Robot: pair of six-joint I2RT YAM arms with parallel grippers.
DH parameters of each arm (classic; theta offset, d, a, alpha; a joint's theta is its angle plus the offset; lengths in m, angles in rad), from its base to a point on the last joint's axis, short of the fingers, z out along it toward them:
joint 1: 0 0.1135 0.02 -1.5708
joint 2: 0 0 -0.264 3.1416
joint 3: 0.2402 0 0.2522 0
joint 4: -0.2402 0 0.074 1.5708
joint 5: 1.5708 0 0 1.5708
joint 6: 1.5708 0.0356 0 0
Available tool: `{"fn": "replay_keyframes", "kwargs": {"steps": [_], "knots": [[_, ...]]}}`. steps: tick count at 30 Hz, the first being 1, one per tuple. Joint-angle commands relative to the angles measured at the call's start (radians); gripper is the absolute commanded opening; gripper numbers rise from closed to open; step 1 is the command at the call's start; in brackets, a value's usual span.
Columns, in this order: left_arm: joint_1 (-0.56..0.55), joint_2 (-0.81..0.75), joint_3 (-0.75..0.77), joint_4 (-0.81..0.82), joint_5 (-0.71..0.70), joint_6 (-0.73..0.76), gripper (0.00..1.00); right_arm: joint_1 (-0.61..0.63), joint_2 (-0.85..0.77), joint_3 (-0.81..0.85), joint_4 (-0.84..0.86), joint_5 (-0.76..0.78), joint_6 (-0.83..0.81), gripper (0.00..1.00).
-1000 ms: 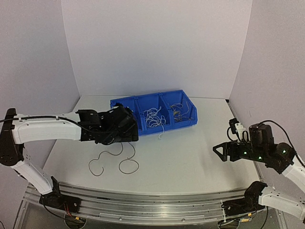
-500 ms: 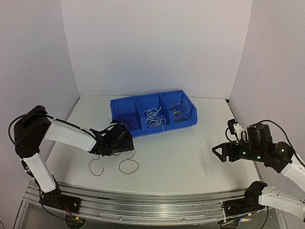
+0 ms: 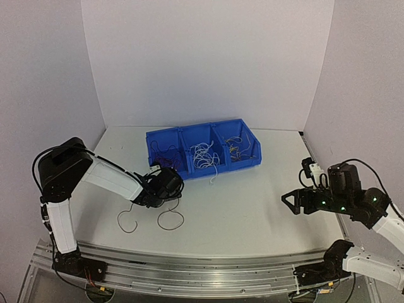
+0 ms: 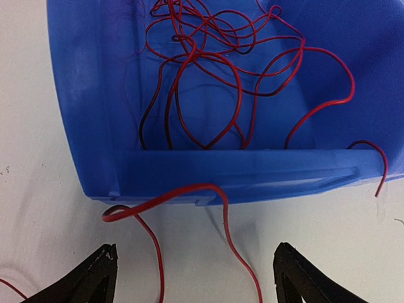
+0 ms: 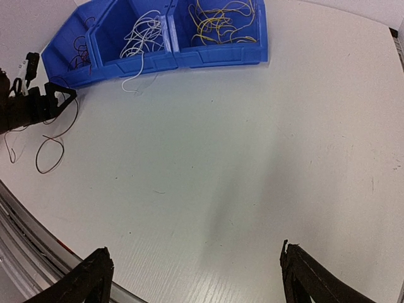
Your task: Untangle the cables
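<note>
White bench [image 3: 265, 208], pale lilac walls [image 3: 202, 63]. One blue plastic three-compartment bin [image 3: 240, 163] holds thin curly cables [image 3: 203, 155]: dark red, white, yellow. Two red loops [image 3: 170, 218] lie before it. Left tool [image 4: 194, 268] and right tool [image 5: 196, 268] gape, empty.

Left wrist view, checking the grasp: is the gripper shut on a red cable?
No, the left gripper is open; the red cable lies loose.

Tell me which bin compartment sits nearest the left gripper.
The left compartment, holding the red cables, right ahead of the open left gripper. The middle holds white cables, the right yellow cables.
</note>
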Motion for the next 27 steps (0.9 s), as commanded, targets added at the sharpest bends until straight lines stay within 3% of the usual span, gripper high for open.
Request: {"fn": "replay_keyframes", "kwargs": {"steps": [1,15,19,23,27], "knots": [[0.010,0.040,0.054,-0.001,-0.038,-0.047,0.80,-0.001,-0.014,0.007,-0.002,0.012,-0.010,0.89],[0.029,0.095,0.055,-0.001,-0.073,-0.093,0.53,-0.001,-0.032,-0.004,-0.002,0.000,0.000,0.89],[0.029,0.091,0.052,-0.001,-0.069,-0.103,0.33,-0.001,-0.029,-0.004,-0.003,-0.004,0.002,0.89],[0.029,0.069,0.038,-0.040,-0.063,-0.121,0.01,-0.001,-0.030,-0.006,-0.003,-0.007,0.003,0.89],[0.016,0.027,0.034,-0.125,-0.074,-0.142,0.00,-0.001,-0.030,-0.003,-0.003,-0.017,0.004,0.89]]}}
